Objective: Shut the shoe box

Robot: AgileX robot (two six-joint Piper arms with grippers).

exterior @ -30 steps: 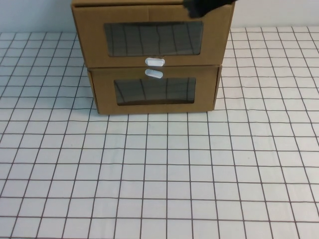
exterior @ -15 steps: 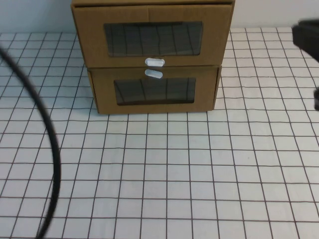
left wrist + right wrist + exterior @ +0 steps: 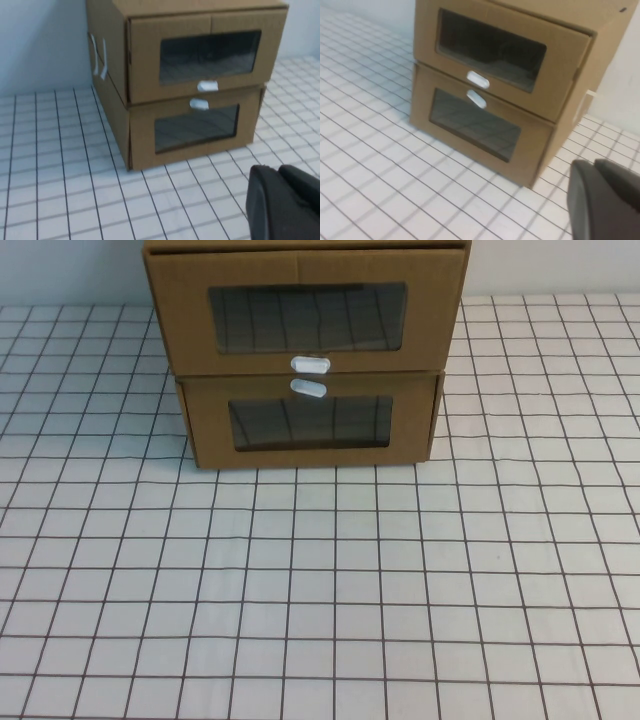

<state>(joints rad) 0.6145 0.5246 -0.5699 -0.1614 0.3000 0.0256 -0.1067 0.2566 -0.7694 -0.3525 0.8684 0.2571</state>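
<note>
The shoe box (image 3: 185,325) is the upper of two stacked brown cardboard boxes at the table's far edge. It has a clear window (image 3: 307,317) with a white oval tab (image 3: 310,364) below it, and its drawer front looks level with its sleeve. It also shows in the left wrist view (image 3: 145,60) and the right wrist view (image 3: 560,80). Neither arm shows in the high view. My left gripper (image 3: 277,172) is shut and empty over the table, well short of the boxes on their left. My right gripper (image 3: 594,165) is shut and empty, back on their right.
The lower cardboard box (image 3: 310,458) has its white tab (image 3: 309,388) above its window. The table (image 3: 320,590) has a white cloth with a black grid. A pale wall stands behind the boxes.
A dark gripper by the upper box's top right corner has left the high view. A cable on the left and an arm at the right edge have gone too. The boxes have not moved.
</note>
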